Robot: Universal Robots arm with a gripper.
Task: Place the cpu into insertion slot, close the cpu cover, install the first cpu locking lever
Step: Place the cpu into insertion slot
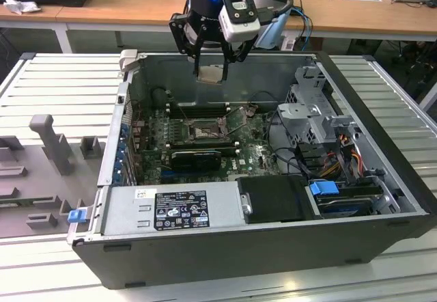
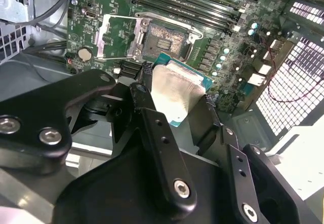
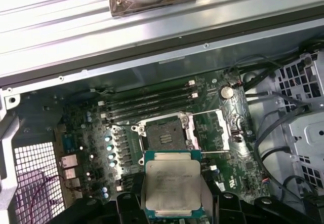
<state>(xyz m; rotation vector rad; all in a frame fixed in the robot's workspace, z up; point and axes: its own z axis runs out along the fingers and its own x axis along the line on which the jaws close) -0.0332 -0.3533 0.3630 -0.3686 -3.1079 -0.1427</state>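
Gripper: the gripper pinches the cpu by two opposite edges, in the upper middle of the exterior view.
Cpu: it hangs above the open computer case, well apart from the socket at the frame's centre.
Cover: the cpu cover lies folded open beside the socket.
Care: to my judgement, the chip must stay level, its corners matched to the socket, with no pressing.

An open computer case lies on the ribbed counter; a grey moulded tray rests just beside it.
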